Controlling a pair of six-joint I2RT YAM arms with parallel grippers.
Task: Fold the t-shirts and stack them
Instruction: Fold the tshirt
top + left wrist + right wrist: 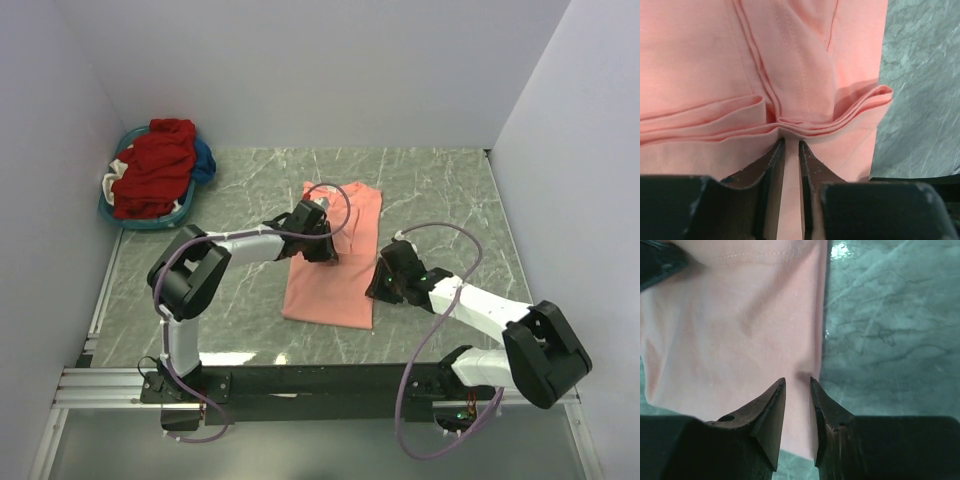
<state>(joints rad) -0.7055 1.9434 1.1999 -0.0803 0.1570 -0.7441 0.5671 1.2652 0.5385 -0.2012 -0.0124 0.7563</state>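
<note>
A salmon-pink t-shirt lies on the marble table as a long folded strip. My left gripper is down on the shirt's middle. In the left wrist view its jaws are almost together, with several bunched layers of the pink shirt gathered at their tips. My right gripper is at the shirt's right edge. In the right wrist view its jaws stand narrowly apart, pressed on the pink cloth just inside its edge, with a small pucker between the tips.
A teal basket at the back left holds a heap of red, blue and white clothes. White walls close in the left, back and right sides. Bare marble table lies to the right of the shirt.
</note>
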